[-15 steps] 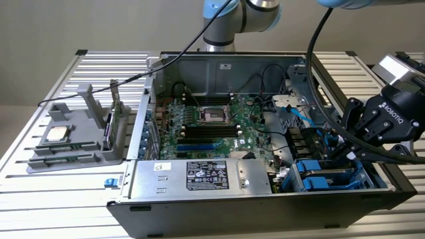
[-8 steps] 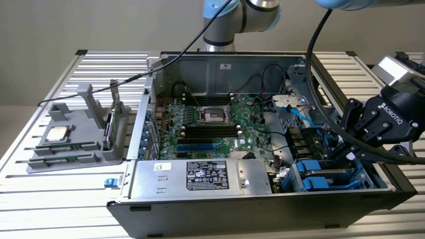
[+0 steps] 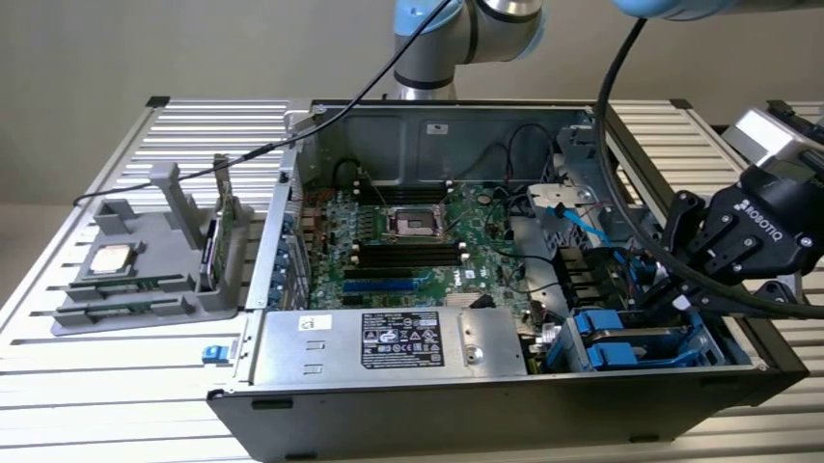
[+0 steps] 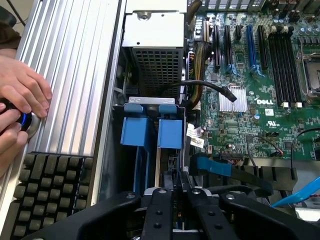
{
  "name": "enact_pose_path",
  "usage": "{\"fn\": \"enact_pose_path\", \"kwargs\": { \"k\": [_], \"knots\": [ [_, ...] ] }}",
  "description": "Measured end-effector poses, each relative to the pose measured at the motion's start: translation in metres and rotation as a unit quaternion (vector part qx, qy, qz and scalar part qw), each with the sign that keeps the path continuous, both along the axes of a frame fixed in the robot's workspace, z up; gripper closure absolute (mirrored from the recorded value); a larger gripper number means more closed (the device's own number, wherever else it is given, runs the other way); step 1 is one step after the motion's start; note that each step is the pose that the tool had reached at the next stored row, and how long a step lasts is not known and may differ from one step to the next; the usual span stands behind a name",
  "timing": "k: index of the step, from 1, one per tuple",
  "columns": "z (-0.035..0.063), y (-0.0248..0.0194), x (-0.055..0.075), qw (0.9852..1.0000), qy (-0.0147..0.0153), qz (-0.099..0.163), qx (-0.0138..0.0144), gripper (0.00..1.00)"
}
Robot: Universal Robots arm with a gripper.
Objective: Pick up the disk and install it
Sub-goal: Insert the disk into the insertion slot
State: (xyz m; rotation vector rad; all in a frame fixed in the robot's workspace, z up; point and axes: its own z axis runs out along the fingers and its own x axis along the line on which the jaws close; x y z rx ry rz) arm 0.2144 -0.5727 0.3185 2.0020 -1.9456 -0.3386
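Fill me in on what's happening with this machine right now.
A robot arm's gripper is down at the drive bay in a corner of an open computer case. The disk, in its blue carrier, sits in that bay, just ahead of the gripper in the wrist view. The motherboard lies exposed in the middle. Beside the case, a person's hand rests on a knob next to a keyboard.
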Motion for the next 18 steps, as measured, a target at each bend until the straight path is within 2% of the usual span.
{"fn": "enact_pose_path", "kwargs": {
  "k": [14,16,17,18],
  "knots": [
    [-0.0008,0.0000,0.0003,1.0000,0.0000,0.000,0.0002,0.83],
    [-0.0013,0.0000,0.0006,1.0000,-0.0002,0.000,0.0009,0.82],
    [-0.0013,0.0000,0.0006,1.0000,-0.0001,0.000,0.0010,0.76],
    [-0.0012,0.0000,0.0005,1.0000,0.0000,0.000,0.0009,0.76]
  ]
}}
